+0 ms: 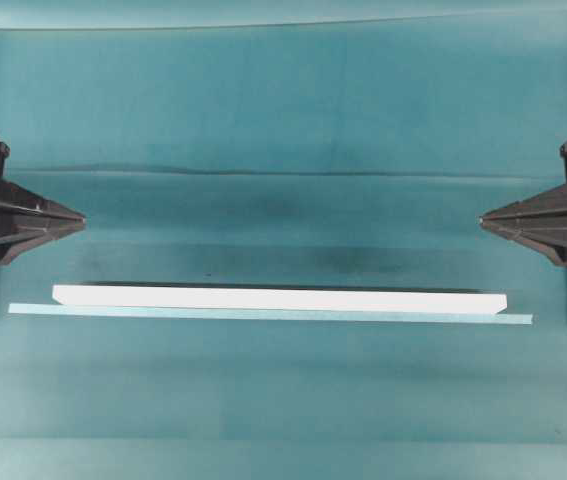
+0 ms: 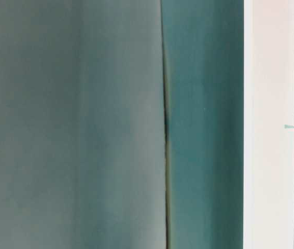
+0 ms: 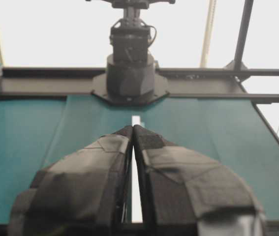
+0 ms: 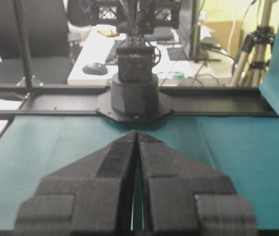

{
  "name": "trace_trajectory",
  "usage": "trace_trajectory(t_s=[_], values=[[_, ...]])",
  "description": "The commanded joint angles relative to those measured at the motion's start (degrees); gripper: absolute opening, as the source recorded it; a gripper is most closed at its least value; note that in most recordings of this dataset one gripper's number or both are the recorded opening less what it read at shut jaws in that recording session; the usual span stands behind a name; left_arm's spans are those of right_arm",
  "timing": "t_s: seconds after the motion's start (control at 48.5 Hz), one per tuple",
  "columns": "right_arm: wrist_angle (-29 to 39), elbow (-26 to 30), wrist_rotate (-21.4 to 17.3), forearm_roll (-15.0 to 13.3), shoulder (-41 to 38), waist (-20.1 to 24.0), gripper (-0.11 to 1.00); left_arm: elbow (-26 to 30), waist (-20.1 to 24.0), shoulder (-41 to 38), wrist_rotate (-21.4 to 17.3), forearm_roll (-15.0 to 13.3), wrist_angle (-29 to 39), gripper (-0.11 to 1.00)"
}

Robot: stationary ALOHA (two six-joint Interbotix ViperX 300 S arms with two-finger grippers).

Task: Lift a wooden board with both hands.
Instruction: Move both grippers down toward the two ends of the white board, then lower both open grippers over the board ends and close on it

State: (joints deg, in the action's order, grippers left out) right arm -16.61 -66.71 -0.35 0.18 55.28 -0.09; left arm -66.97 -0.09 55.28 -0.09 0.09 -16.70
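While flat on teal cloth, wooden board (untouched), both end effectors closed, empty.

A: What colour is the wooden board?

B: Plain white, no pattern. The tape line touching its near edge is a paler teal-white.

A: And the table cloth?

B: Deep teal, with darker smudges in a band above the board.

A: The arms?

B: The left gripper and the right gripper are black to dark grey. From the wrist views their fingers look matte charcoal, the left ones with grey patches.
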Motion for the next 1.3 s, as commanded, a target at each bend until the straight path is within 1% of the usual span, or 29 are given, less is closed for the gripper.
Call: trace_trajectory(t_s=[0.0, 0.041, 0.103, 0.144, 0.227, 0.268, 0.351, 0.474, 0.495, 0.577, 0.66, 0.804, 0.907, 0.99, 1.072, 1.196, 1.278], values=[[0.0, 1.3, -1.4, 1.1, -1.1, -0.2, 0.10, 2.9, -0.2, -1.8, 2.1, 0.3, 1.7, 0.14], [0.8, 2.0, -1.7, 2.6, -1.7, -0.1, 0.08, 3.8, -0.2, -2.5, 2.8, 0.6, 3.3, 0.13], [2.5, 2.9, -2.2, 4.4, -2.7, -0.4, 0.00, 4.9, -0.2, -3.6, 3.5, 0.9, 5.8, 0.03], [4.2, 3.6, -2.7, 4.9, -3.6, -0.6, 0.00, 5.5, -0.2, -4.2, 4.0, 0.9, 7.5, -0.01], [8.3, 5.1, -3.9, 6.2, -5.0, -1.0, 0.00, 7.0, -0.2, -4.7, 4.6, 0.9, 10.5, -0.02], [11.5, 6.4, -4.9, 6.8, -5.8, -1.1, 0.00, 7.7, -0.2, -4.9, 4.7, 0.8, 11.9, -0.02], [17.0, 8.8, -7.1, 6.8, -7.2, -1.7, 0.00, 9.4, -0.2, -5.3, 4.7, 0.8, 15.9, -0.02], [25.9, 12.4, -10.5, 6.8, -9.7, -2.4, 0.00, 12.3, -0.1, -6.4, 4.7, 0.9, 24.6, -0.02], [27.4, 13.0, -10.9, 6.8, -10.1, -2.5, 0.00, 13.2, 0.0, -6.8, 4.7, 0.9, 26.5, -0.02], [33.8, 15.6, -12.3, 6.8, -11.9, -2.5, 0.00, 15.3, 0.1, -7.8, 4.7, 0.9, 30.8, -0.02], [39.0, 17.4, -12.6, 6.7, -13.5, -2.5, 0.00, 17.1, 0.2, -9.0, 4.7, 0.9, 34.5, -0.02], [45.6, 20.1, -12.5, 5.2, -16.6, -2.5, 0.00, 19.9, 0.3, -11.4, 5.1, 0.9, 40.3, -0.02], [49.6, 22.8, -12.5, 4.6, -19.2, -2.5, 0.00, 21.5, 0.3, -13.9, 6.2, 0.9, 44.9, -0.02], [53.8, 24.9, -12.4, 4.6, -21.8, -2.5, 0.00, 23.0, 0.2, -16.1, 7.9, 0.9, 48.2, -0.02], [57.7, 26.9, -12.4, 4.6, -24.4, -2.5, 0.00, 24.7, -0.2, -17.9, 8.4, 0.9, 51.2, -0.02], [64.2, 29.9, -12.0, 4.6, -29.0, -2.5, 0.00, 25.9, -0.3, -21.2, 8.7, 0.9, 57.2, -0.02], [67.2, 31.6, -11.5, 3.8, -31.4, -2.5, 0.00, 26.7, -0.4, -23.3, 8.4, 0.9, 60.4, -0.02]])
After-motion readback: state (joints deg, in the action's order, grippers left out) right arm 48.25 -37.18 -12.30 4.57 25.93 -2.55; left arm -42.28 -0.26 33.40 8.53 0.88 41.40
